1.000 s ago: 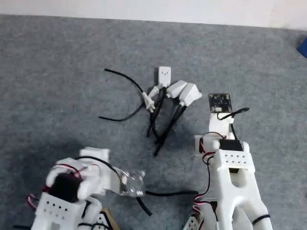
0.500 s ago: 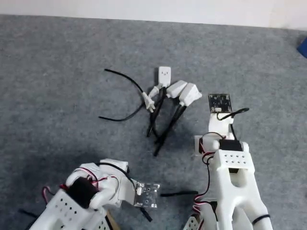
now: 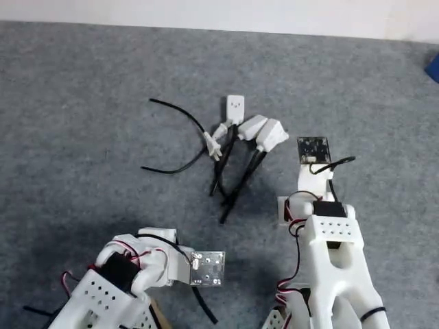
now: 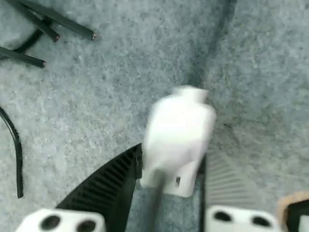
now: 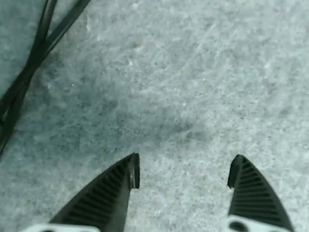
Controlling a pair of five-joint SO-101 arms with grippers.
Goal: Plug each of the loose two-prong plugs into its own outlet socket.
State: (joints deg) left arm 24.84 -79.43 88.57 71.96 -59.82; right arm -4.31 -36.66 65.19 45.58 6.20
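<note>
In the left wrist view my left gripper (image 4: 170, 155) is closing on a white plug (image 4: 177, 129), down at the grey carpet; its prongs cannot be made out. In the high view that arm (image 3: 130, 274) is at the near left, with a black cable (image 3: 203, 303) trailing beneath it. A white outlet socket (image 3: 235, 106), two more white connector bodies (image 3: 264, 131) and a small loose two-prong plug (image 3: 213, 143) lie clustered mid-table. My right gripper (image 5: 183, 171) hangs open over bare carpet, and its arm (image 3: 333, 233) stands just right of the cluster.
Black cables (image 3: 233, 178) fan out from the cluster toward the arms, and one curls off to the left (image 3: 175, 113). Cut cable ends (image 4: 58, 21) lie near the left gripper. Grey carpet (image 3: 82, 103) covers the table. A blue object (image 3: 433, 67) sits at the right edge.
The left arm has swung and turned at the near left, drawing in the black cable that stretched toward the right arm. The right arm and the cluster have not moved.
</note>
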